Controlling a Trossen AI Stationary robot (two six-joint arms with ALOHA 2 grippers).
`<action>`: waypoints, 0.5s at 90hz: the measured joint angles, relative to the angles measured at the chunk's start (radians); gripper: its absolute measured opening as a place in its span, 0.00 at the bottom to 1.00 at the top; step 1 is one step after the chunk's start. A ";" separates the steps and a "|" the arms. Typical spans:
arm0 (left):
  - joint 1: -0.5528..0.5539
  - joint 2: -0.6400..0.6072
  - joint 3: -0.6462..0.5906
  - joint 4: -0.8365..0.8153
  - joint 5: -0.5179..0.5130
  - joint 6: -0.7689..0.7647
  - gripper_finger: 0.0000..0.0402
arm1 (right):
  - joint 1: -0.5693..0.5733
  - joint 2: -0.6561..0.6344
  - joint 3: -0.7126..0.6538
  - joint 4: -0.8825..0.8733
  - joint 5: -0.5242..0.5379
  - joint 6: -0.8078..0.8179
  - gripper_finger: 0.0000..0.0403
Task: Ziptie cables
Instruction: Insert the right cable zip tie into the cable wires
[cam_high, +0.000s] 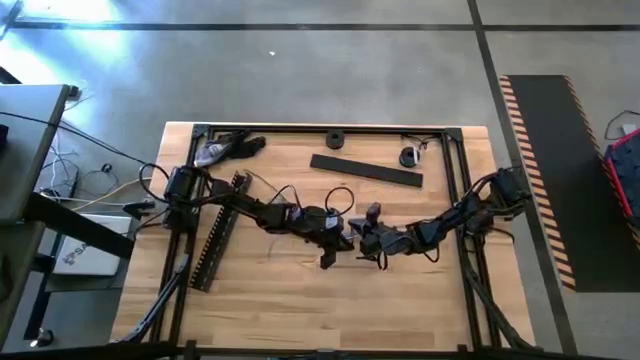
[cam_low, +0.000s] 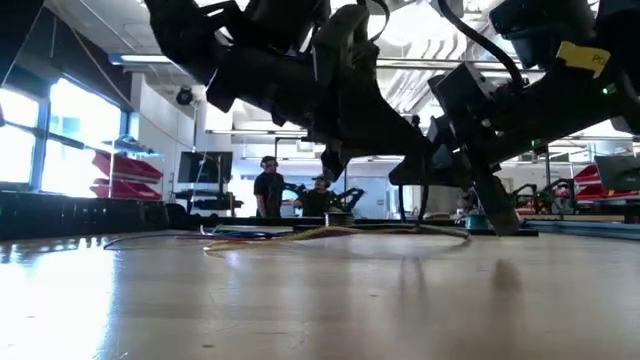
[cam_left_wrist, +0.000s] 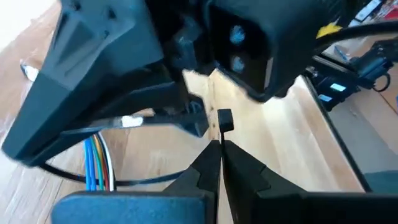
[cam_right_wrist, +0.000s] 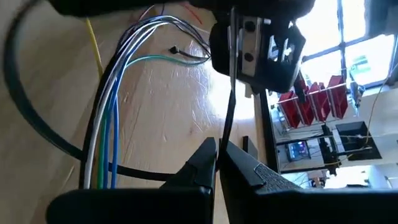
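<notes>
Wood table (cam_high: 300, 310) carries the cables (cam_right_wrist: 118, 81) mid-table beneath your two pincers; left pincer (cam_left_wrist: 217, 149) and right pincer (cam_right_wrist: 217, 152) both pinch one thin black tie, its loop still wide.

Nothing here can be read from where I stand. The yellow tag (cam_low: 583, 57) on one arm carries dark marks, but they are too blurred to make out.

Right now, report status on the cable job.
Left gripper and right gripper meet mid-table, each shut on the zip tie. Cables loose beside. Nothing blocking.
</notes>
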 joint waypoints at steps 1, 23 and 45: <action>0.000 0.000 0.000 -0.001 0.000 -0.001 0.00 | 0.000 0.000 0.000 0.000 -0.001 0.000 0.00; 0.002 0.000 0.000 -0.009 -0.002 -0.010 0.00 | 0.002 0.000 0.001 0.000 -0.004 -0.001 0.00; 0.006 0.000 0.000 -0.009 -0.003 -0.018 0.00 | 0.003 0.000 0.002 0.002 -0.004 -0.002 0.00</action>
